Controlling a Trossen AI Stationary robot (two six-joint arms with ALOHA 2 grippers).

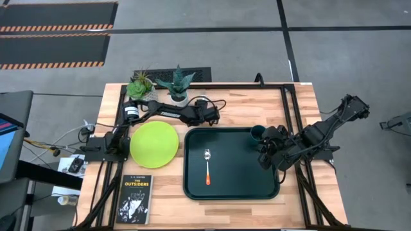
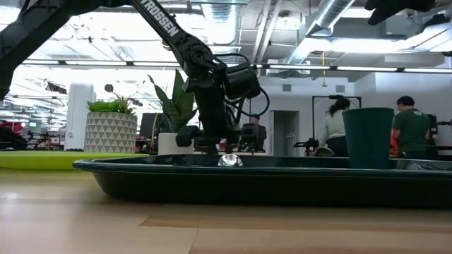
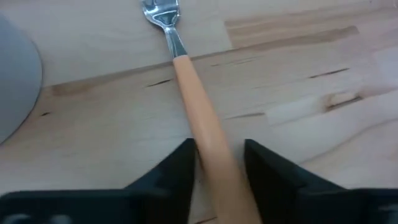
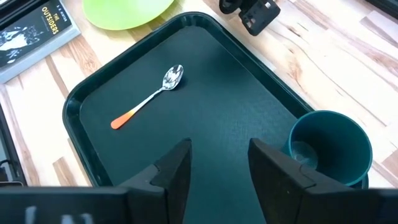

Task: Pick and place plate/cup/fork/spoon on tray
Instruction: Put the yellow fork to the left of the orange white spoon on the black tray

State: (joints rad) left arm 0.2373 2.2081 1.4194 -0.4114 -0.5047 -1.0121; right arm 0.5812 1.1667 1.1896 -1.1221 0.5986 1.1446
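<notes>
The fork (image 3: 186,81), silver tines and a yellow-orange handle, lies flat on the wood just beyond the tray's far edge. My left gripper (image 1: 212,115) is low over it, open, with a finger on either side of the handle (image 3: 219,149). In the high view the gripper hides the fork. The dark green tray (image 1: 237,183) holds the spoon (image 1: 207,165), which lies flat in its left part, and the teal cup (image 1: 257,133), upright in its far right corner. The lime-green plate (image 1: 154,144) lies on the table left of the tray. My right gripper (image 1: 264,154) is open and empty over the tray's right side, beside the cup (image 4: 326,146). My left gripper comes from above with its fingers across the fork's handle (image 3: 208,146), about midway along it. One finger (image 3: 183,165) lies close against the handle and a narrow gap shows at the other. I cannot tell whether it touches. The fork lies flat on the table.
Two potted plants (image 1: 140,86) (image 1: 176,83) stand at the table's far edge behind my left arm. A black book (image 1: 136,199) lies at the near left. People stand in the room beyond the table (image 2: 409,123).
</notes>
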